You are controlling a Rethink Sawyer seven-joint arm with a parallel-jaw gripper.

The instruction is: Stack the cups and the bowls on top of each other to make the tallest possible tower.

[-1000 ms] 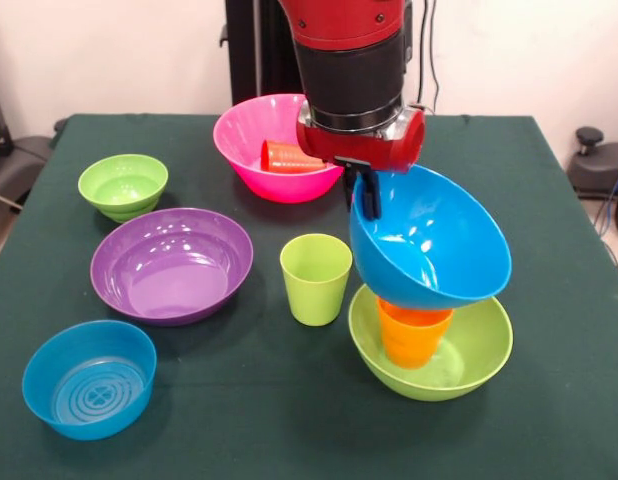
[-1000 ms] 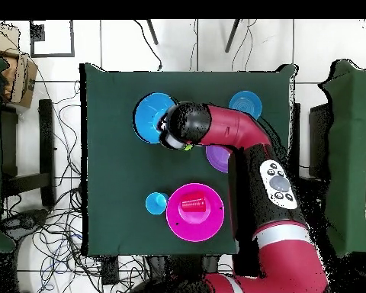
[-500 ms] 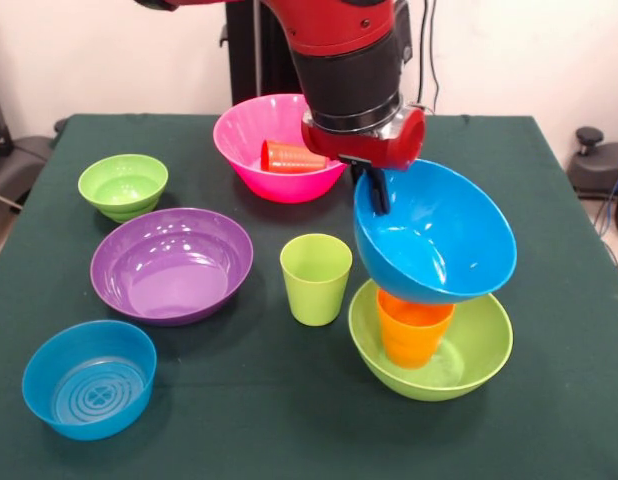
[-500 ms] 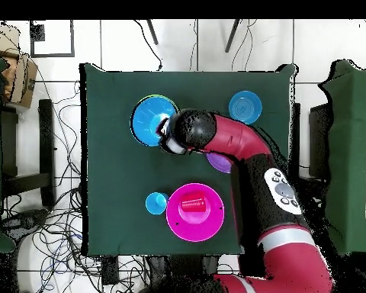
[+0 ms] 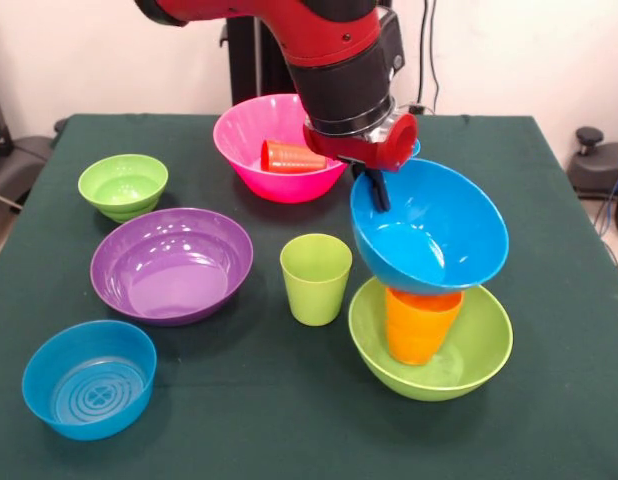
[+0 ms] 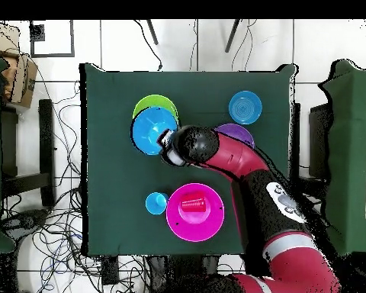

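— While the tool [image 5: 374,190] pinches the blue bowl's [image 5: 434,235] rim, where does that bowl sit?
— Tilted on the orange cup [image 5: 421,322], inside the green bowl [image 5: 479,350] near the table's [image 5: 569,300] edge.
— And the red cup [image 5: 289,156]?
— Lying in the pink bowl [image 5: 244,135].

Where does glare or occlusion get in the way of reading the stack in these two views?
Front view: bright highlights streak the inside of the large blue bowl and the purple bowl, yet the orange cup under it reads clearly. Overhead view: the arm covers most of the purple bowl, and the blue bowl hides the cup and much of the large lime green bowl.
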